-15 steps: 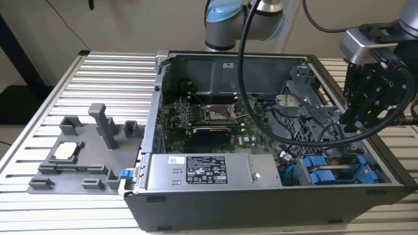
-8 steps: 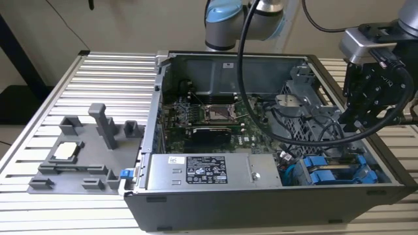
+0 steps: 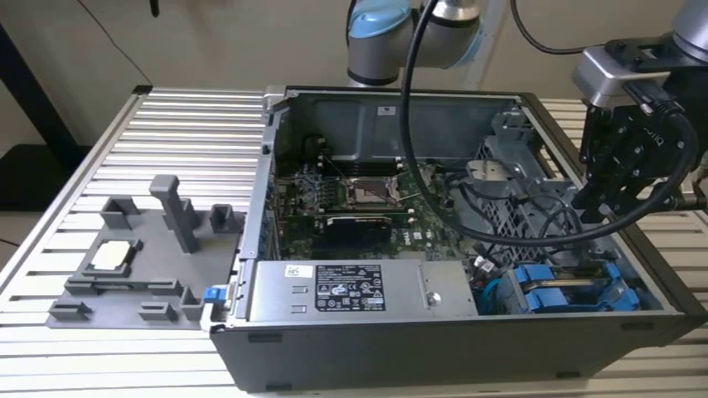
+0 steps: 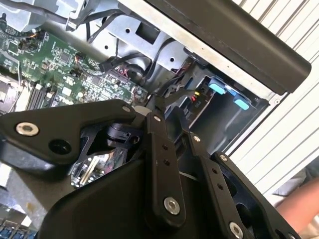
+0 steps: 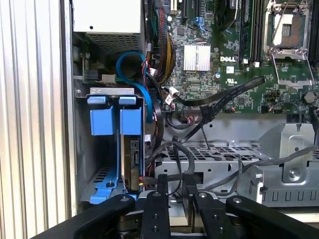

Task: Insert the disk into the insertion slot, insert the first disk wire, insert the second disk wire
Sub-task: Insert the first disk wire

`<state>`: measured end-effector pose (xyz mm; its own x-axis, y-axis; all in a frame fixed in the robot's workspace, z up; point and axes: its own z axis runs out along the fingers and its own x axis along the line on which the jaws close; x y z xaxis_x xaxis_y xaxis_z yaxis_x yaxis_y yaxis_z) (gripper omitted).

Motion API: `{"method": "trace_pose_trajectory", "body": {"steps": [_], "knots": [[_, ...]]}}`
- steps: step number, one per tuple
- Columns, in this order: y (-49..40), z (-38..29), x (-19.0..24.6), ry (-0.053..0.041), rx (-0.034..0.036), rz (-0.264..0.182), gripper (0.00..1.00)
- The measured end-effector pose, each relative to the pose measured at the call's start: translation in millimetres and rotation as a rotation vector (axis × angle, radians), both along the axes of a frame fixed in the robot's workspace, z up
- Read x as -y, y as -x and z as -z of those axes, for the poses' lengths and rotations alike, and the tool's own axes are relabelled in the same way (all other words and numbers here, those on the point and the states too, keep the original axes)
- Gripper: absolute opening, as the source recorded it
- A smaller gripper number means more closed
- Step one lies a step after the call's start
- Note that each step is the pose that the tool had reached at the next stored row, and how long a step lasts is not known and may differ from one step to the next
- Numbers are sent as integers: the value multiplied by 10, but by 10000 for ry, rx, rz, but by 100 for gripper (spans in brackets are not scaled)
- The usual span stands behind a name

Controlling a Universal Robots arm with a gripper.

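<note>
The gripper holds its fingers part open near a black disk wire beside the disk seated in the insertion slot, seemingly for plugging.

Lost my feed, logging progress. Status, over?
Gripper just outside the insertion slot. Disk sits inside it. Black cables looped right at the gripper.

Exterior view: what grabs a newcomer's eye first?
The open dark computer case sits mid-frame, its green motherboard bare and a silver labelled power-supply box along the near wall. Bright blue disk carriers stand out in its corner at the exterior view's lower right, with the black gripper poised over that end. A grey fixture tray lies at the exterior view's left.
</note>
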<state>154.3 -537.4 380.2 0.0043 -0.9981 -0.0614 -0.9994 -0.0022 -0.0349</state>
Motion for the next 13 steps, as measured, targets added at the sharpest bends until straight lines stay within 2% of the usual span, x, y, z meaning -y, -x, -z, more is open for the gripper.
{"method": "trace_pose_trajectory", "body": {"steps": [7,13], "knots": [[34,0,-1,-1,0,8,27],[187,1,-1,-1,16,72,27]]}}
